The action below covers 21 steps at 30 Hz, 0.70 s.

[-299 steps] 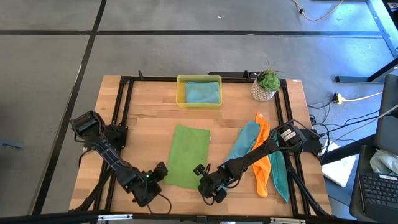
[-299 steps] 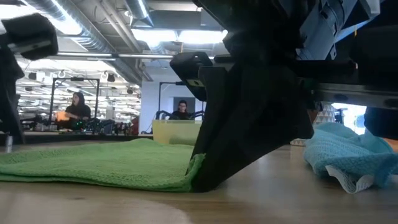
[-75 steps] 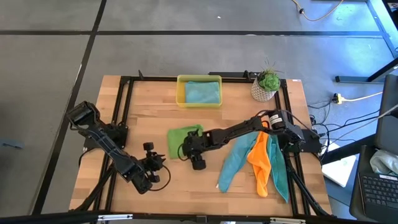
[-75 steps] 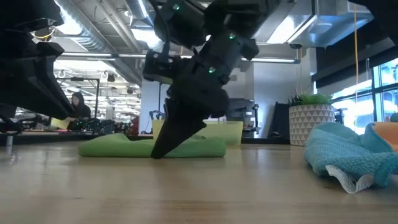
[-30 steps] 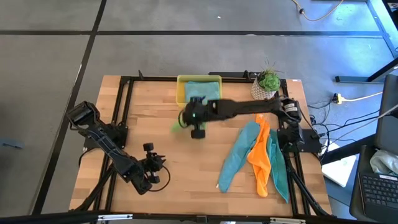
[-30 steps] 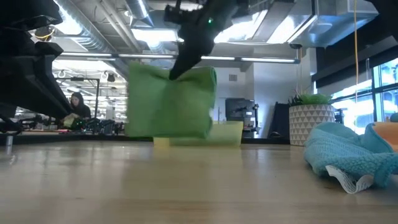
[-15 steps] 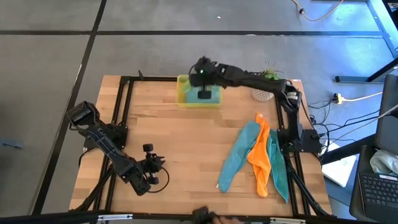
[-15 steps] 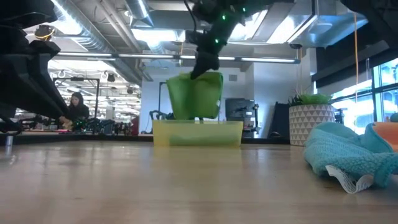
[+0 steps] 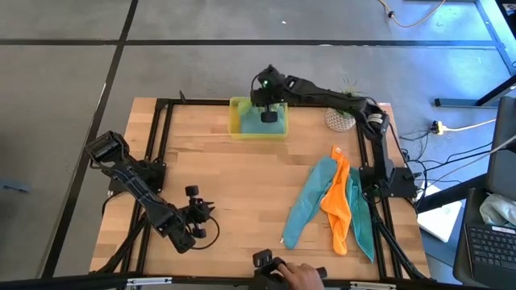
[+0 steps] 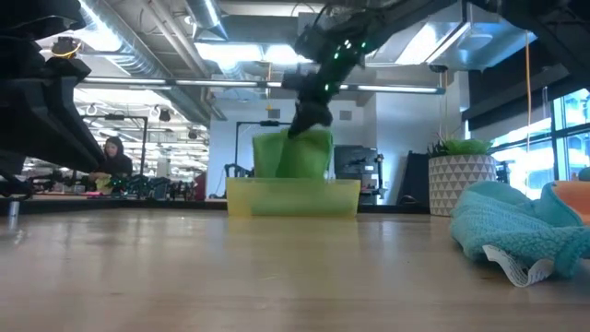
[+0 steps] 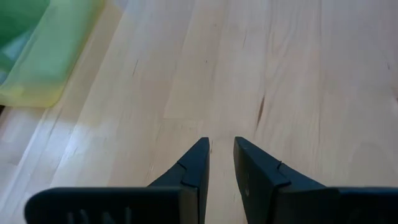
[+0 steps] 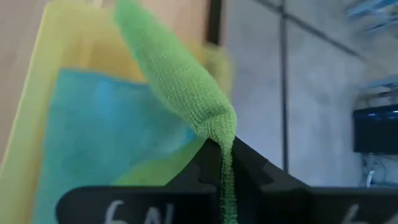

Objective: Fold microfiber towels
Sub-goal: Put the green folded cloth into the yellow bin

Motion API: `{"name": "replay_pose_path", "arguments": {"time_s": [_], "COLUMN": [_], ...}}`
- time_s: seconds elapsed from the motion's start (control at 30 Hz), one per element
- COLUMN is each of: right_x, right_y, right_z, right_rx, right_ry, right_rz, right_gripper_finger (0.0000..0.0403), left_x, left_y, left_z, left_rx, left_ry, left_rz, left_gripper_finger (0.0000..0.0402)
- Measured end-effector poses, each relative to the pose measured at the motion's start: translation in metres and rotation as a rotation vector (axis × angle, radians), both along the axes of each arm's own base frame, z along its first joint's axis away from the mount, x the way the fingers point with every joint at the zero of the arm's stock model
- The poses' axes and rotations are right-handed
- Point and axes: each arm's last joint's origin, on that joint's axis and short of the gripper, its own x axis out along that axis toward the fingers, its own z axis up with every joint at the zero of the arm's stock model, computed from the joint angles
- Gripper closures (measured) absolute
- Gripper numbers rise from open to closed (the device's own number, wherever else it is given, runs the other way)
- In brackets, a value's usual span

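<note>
The left gripper (image 9: 196, 219) hovers low near the table's (image 9: 242, 201) front left, its fingers (image 11: 196, 163) a narrow gap apart, holding nothing. Farther back, the right gripper (image 9: 269, 115) hangs over the yellow tray (image 9: 235, 119), pinched tight on the folded lime green towel (image 10: 293, 155) (its lower edge dips into the tray), above a teal towel (image 12: 112, 134) lying inside. At the right, two more teal towels (image 9: 306, 201) and the orange towel (image 9: 337, 211) lie bunched together in front of a potted plant (image 9: 345, 109).
</note>
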Motion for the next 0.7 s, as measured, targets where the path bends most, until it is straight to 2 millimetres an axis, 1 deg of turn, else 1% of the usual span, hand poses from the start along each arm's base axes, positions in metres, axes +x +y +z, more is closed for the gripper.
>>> {"name": "replay_pose_path", "arguments": {"time_s": [0.07, 0.1, 0.27, 0.33, 0.43, 0.47, 0.53, 0.6, 0.7], "right_x": [0.003, 0.004, 0.003, 0.004, 0.005, 0.004, 0.003, -0.001, -0.009], "right_y": [-0.001, -0.002, -0.008, -0.010, -0.007, -0.005, 0.001, 0.007, 0.015], "right_z": [-0.013, -0.015, -0.012, -0.008, -0.005, -0.009, -0.025, -0.044, -0.071], "right_rx": [0.002, -0.009, -0.212, -0.238, -0.222, -0.204, -0.114, -0.023, 0.037], "right_ry": [0.039, 0.051, 0.143, 0.141, 0.114, 0.120, 0.125, 0.143, 0.202], "right_rz": [0.015, 0.013, -0.043, -0.054, -0.069, -0.061, -0.004, 0.065, 0.091], "right_gripper_finger": [0.0387, 0.0387, 0.0384, 0.0386, 0.0388, 0.0387, 0.0381, 0.0369, 0.0343], "left_x": [0.000, 0.000, -0.001, -0.001, -0.001, -0.001, -0.002, -0.002, -0.005], "left_y": [0.000, 0.000, -0.001, -0.001, -0.001, -0.001, -0.002, -0.003, -0.006], "left_z": [0.000, 0.000, 0.000, 0.000, 0.000, 0.000, 0.000, 0.000, 0.000], "left_rx": [-0.001, -0.003, -0.005, -0.005, -0.006, -0.009, -0.021, -0.032, -0.053], "left_ry": [-0.001, -0.002, -0.003, -0.003, -0.004, -0.005, -0.012, -0.019, -0.032], "left_rz": [0.001, 0.001, -0.003, -0.002, -0.002, 0.001, 0.010, 0.013, 0.019], "left_gripper_finger": [0.0335, 0.0335, 0.0335, 0.0335, 0.0335, 0.0335, 0.0335, 0.0335, 0.0335]}}
